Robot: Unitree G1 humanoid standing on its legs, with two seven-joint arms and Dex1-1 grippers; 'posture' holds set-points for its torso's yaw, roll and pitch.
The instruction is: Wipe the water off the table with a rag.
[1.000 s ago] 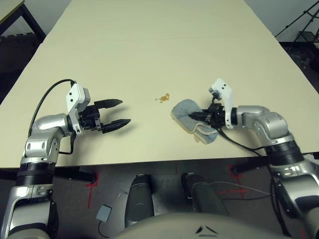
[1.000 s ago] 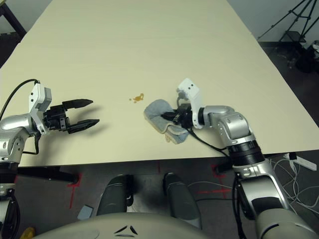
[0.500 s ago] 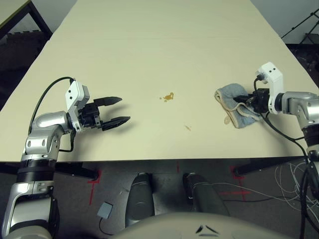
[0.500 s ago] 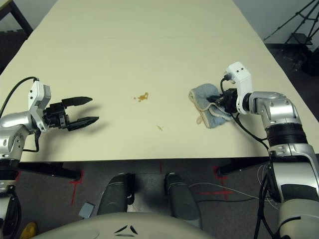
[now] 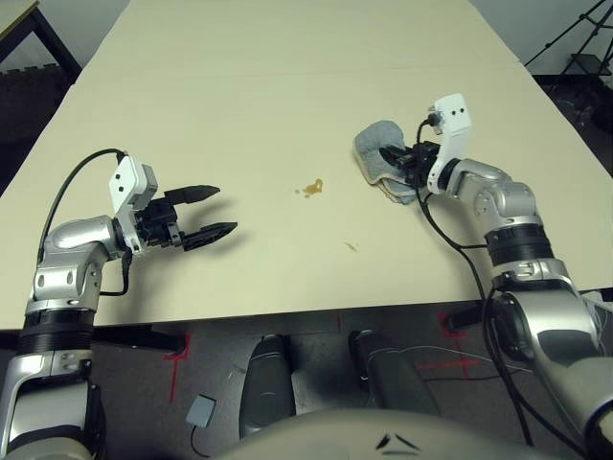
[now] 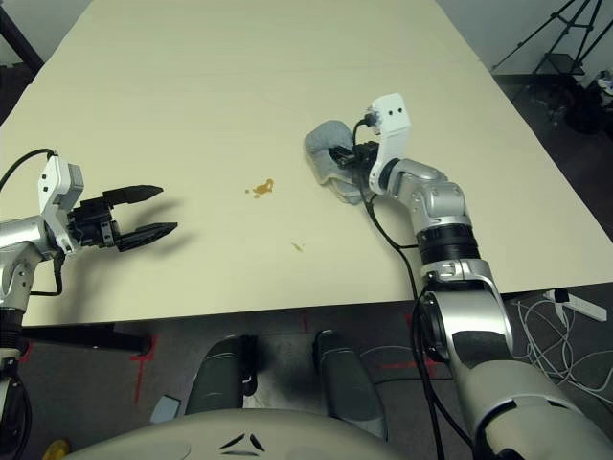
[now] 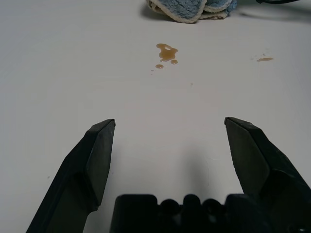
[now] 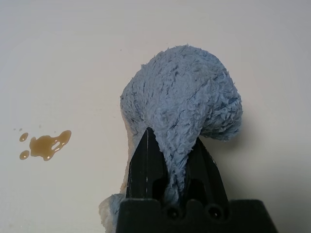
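The grey-blue rag (image 5: 377,153) hangs bunched just over the cream table (image 5: 287,86), right of centre. My right gripper (image 5: 402,160) is shut on a fold of it, and the cloth bulges up between the black fingers (image 8: 146,165). The water is a small amber puddle (image 5: 312,188) a little left of the rag and nearer the front, apart from the cloth. A thin amber streak (image 5: 351,246) lies closer to the front edge. My left gripper (image 5: 218,211) hovers open at the left, pointing toward the puddle (image 7: 166,52), with nothing between its fingers.
A darker side table (image 5: 17,17) stands off the far-left corner. A tripod (image 5: 586,38) stands beyond the table's right edge. The table's front edge runs just below both forearms.
My right arm carried the rag from beside the puddle out to the right, then back farther from the front edge. An amber streak now shows where the rag lay. The left gripper stayed open.
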